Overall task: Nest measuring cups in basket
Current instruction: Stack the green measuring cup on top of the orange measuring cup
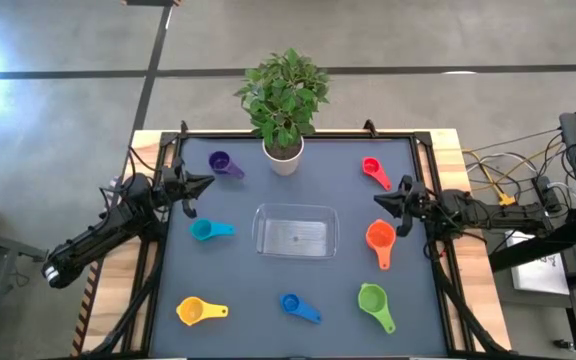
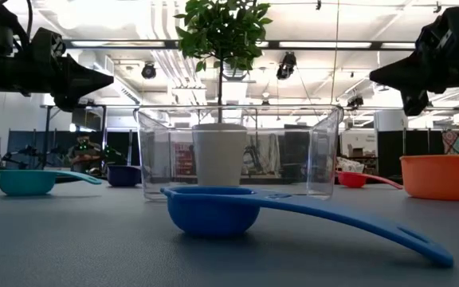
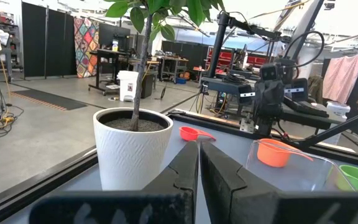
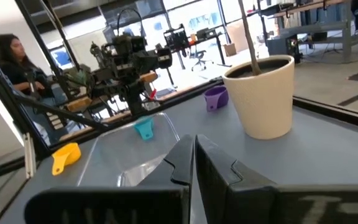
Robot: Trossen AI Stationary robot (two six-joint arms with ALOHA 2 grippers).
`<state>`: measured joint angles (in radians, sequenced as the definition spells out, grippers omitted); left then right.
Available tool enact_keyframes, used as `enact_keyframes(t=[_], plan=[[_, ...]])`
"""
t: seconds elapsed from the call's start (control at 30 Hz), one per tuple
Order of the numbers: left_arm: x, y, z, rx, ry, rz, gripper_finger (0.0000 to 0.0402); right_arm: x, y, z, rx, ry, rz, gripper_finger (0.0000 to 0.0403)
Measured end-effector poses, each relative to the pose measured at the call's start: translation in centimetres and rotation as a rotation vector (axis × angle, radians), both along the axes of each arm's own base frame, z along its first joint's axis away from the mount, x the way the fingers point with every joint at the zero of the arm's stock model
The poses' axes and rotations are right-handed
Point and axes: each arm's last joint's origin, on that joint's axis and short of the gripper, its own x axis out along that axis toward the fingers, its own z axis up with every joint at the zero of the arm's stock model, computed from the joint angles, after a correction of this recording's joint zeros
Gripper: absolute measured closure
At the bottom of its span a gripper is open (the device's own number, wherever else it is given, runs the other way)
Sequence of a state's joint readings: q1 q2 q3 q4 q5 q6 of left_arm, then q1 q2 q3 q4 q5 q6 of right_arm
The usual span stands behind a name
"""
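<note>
The clear basket (image 1: 295,231), mid-frame on the counter (image 1: 238,290), looks light, stiff and slippery. The measuring cups (image 1: 380,240) ring it, none inside; light hard plastic, best pinched by handle or rim. Left gripper (image 1: 202,185) and right gripper (image 1: 383,203) hover with jaws together, empty.

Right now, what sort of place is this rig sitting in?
Most likely a robotics lab or workshop: bare concrete floor, workbenches loaded with equipment behind the table, exposed ceiling lights and ducting, and a person seated at a desk.

Seven cups (image 1: 380,240) (all loose on the mat) ring the clear basket (image 1: 296,231).
</note>
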<state>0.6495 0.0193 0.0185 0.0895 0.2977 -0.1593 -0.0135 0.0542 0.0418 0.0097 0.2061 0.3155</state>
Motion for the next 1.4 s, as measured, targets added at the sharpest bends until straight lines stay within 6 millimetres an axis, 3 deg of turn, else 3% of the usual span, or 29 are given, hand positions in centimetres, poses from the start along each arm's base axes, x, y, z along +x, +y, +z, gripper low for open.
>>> enact_keyframes(t=[0.17, 0.27, 0.33, 0.6, 0.77, 1.07, 1.4], plan=[[0.0, 0.0, 0.0, 0.000, 0.000, 0.000, 0.0402, 0.0, 0.2, 0.9, 0.061, -0.103, 0.081, 0.0394], [0.0, 0.0, 0.0, 0.000, 0.000, 0.000, 0.0402, -0.4, 0.8, 3.4, 0.056, -0.182, 0.263, 0.0394], [0.0, 0.0, 0.0, 0.000, 0.000, 0.000, 0.0402, -0.8, 0.9, 5.1, 0.055, -0.181, 0.295, 0.0394], [0.0, 0.0, 0.0, 0.000, 0.000, 0.000, 0.0402, -0.3, 1.1, 9.3, 0.027, 0.133, 0.163, 0.0394], [0.0, 0.0, 0.0, 0.000, 0.000, 0.000, 0.0402, 1.9, 1.8, 11.3, 0.014, 0.367, 0.184, 0.0394], [0.0, 0.0, 0.0, 0.000, 0.000, 0.000, 0.0402, 5.9, 3.8, 11.7, -0.006, 0.607, 0.238, 0.0394], [0.0, 0.0, 0.0, 0.000, 0.000, 0.000, 0.0402, 5.6, 8.9, 9.5, 0.021, 0.786, 0.334, 0.0394]])
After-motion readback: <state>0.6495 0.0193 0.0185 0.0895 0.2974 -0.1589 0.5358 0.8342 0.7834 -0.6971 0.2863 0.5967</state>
